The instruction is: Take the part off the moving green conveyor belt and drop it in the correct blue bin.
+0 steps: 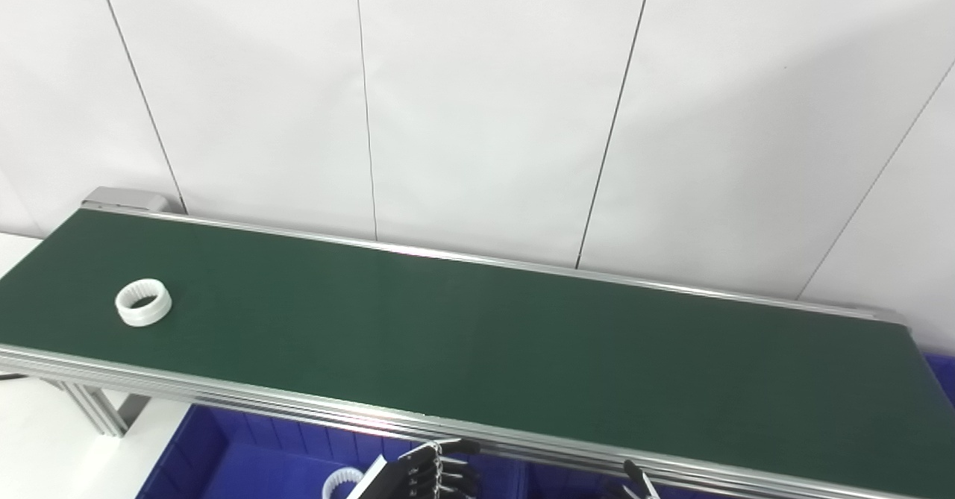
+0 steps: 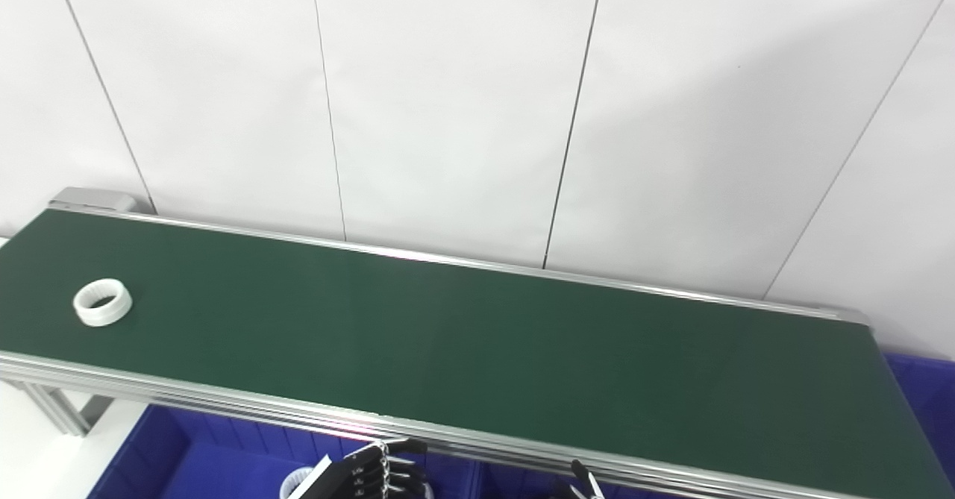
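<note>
A white ring-shaped part [image 1: 143, 302] lies flat on the green conveyor belt [image 1: 477, 335] near its left end. My left hand [image 1: 429, 471] shows at the bottom edge, below the belt's near rail and over a blue bin [image 1: 224, 462]; its dark fingers look curled, with nothing seen in them. Only a fingertip or two of my right hand [image 1: 634, 480] pokes into view at the bottom, right of the left hand. Another white ring [image 1: 341, 482] lies in the blue bin beside the left hand. Both hands are far from the part on the belt.
A second blue bin [image 2: 921, 394] shows at the belt's right end. The belt's aluminium frame and leg [image 1: 97, 409] stand at the left. A white panelled wall runs close behind the belt.
</note>
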Tool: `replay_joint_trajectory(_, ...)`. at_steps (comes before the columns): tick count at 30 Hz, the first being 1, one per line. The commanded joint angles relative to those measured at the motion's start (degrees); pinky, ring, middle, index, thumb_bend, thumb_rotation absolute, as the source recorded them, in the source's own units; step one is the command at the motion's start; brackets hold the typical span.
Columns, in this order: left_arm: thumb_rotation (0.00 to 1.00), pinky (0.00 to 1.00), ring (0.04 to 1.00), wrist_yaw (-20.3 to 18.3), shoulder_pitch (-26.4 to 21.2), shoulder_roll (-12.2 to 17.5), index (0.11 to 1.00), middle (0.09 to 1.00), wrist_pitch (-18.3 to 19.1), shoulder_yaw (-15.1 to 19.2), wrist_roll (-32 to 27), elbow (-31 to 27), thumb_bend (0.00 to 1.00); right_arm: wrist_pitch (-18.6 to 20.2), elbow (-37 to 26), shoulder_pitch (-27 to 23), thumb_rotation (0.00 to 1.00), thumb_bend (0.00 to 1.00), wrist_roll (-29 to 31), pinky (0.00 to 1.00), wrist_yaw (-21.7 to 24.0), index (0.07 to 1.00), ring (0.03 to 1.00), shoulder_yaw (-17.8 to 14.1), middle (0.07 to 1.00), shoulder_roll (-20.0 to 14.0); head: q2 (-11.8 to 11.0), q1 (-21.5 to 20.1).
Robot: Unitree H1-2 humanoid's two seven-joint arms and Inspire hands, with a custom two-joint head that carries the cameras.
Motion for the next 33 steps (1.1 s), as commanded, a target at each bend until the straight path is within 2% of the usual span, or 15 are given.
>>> replay_joint_trajectory(1,0.24,0.54,0.606,0.3,-1.8,1.4,0.758,0.656,-3.0,0.4,2.0,-3.4,0.98,-3.4,-0.7,-0.9,1.00,0.49,-0.1,0.71,0.0,0.958,0.809,0.1,0.851,0.7,0.1,0.3)
replay_joint_trajectory(3,0.22,0.54,0.607,2.1,-2.3,2.4,0.743,0.658,-3.3,1.0,6.7,-6.9,0.97,-3.5,-0.5,-1.1,1.00,0.49,-0.1,0.71,-0.1,0.958,0.809,0.1,0.849,0.8,0.0,0.7)
replay_joint_trajectory(5,0.21,0.54,0.611,3.7,-2.8,3.3,0.723,0.665,-0.7,1.8,11.0,-11.9,0.99,-3.2,-0.3,-1.2,1.00,0.49,0.1,0.72,0.0,0.959,0.814,0.0,0.851,0.8,0.0,1.1)
replay_joint_trajectory(10,0.22,0.57,0.654,4.4,-9.7,6.2,0.693,0.697,7.7,4.8,19.3,-26.5,0.99,-3.3,0.2,-1.7,1.00,0.52,0.9,0.73,0.3,0.962,0.822,-0.4,0.856,0.9,-0.1,3.0)
replay_joint_trajectory(13,0.23,0.58,0.690,3.1,-14.6,6.9,0.710,0.734,14.2,4.9,22.1,-32.0,0.95,-3.7,0.6,-2.0,1.00,0.54,1.2,0.72,0.2,0.964,0.818,-0.5,0.857,0.9,-0.2,3.7)
replay_joint_trajectory(15,0.23,0.64,0.731,2.2,-17.2,7.6,0.724,0.758,18.1,4.9,23.4,-34.2,0.92,-4.3,0.9,-2.1,1.00,0.53,1.6,0.72,0.4,0.966,0.817,-0.5,0.860,0.9,-0.3,3.9)
replay_joint_trajectory(17,0.23,0.69,0.754,1.7,-20.0,8.5,0.736,0.774,20.2,5.2,24.1,-34.3,0.89,-4.6,1.1,-2.2,1.00,0.50,2.0,0.71,0.5,0.968,0.813,-0.4,0.860,0.8,-0.4,4.3)
replay_joint_trajectory(21,0.25,0.71,0.771,0.8,-23.7,10.6,0.754,0.787,22.8,5.5,24.8,-32.7,0.88,-4.6,1.1,-2.3,1.00,0.48,2.2,0.71,0.5,0.975,0.812,-0.4,0.863,0.7,-0.2,5.0)
replay_joint_trajectory(25,0.17,0.75,0.757,-0.4,-26.5,12.7,0.766,0.812,25.2,5.2,25.4,-30.4,0.88,-4.5,1.1,-2.4,1.00,0.49,2.6,0.72,0.8,0.977,0.816,-0.6,0.863,0.5,-0.1,6.4)
replay_joint_trajectory(28,0.12,0.71,0.739,-1.4,-27.9,14.3,0.762,0.798,27.1,4.1,27.1,-28.7,0.91,-4.6,1.5,-2.6,1.00,0.49,3.1,0.74,1.2,0.981,0.828,-0.7,0.869,0.2,0.1,7.2)
replay_joint_trajectory(33,0.12,0.68,0.795,-3.8,-29.1,16.6,0.773,0.825,32.0,1.0,32.7,-27.2,0.93,-4.4,1.6,-2.7,1.00,0.49,3.8,0.77,1.5,0.989,0.846,-1.0,0.881,0.1,0.3,7.9)
